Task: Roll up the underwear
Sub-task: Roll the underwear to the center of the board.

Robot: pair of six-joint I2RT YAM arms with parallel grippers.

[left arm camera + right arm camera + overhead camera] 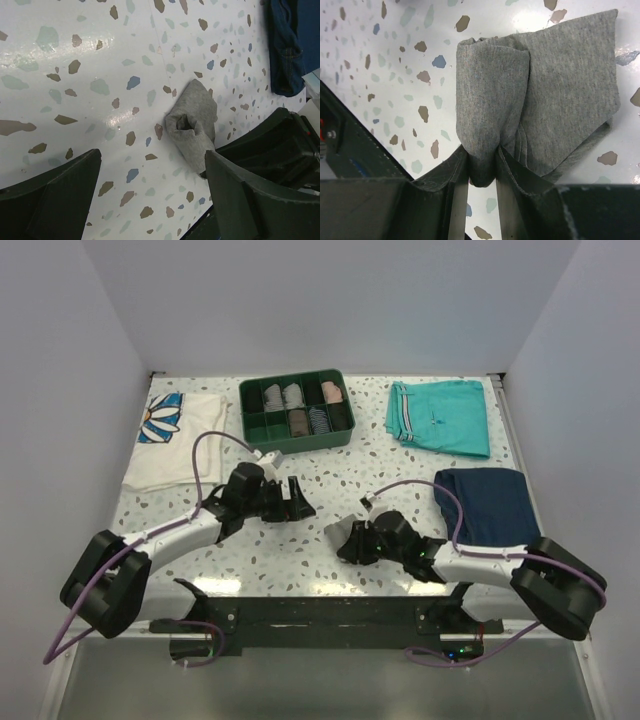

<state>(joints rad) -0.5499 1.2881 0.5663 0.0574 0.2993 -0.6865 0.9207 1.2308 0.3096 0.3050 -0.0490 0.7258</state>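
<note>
The underwear [338, 533] is a small grey cloth, partly rolled, lying on the speckled table just right of centre. My right gripper [352, 540] is shut on the rolled end; the right wrist view shows both fingers pinching the thick grey roll [490, 100] at the gripper [482, 162], with the unrolled flap spreading to the right. My left gripper [298, 502] hovers to the upper left of the cloth, open and holding nothing. In the left wrist view the underwear [192, 125] lies beyond the wide-apart fingers of the left gripper [152, 157], untouched by them.
A green divided tray [292, 379] with several rolled items stands at the back centre. Teal shorts [440, 415] lie at the back right, a navy folded garment [490, 502] at the right, and a white daisy-print shirt [175, 435] at the back left.
</note>
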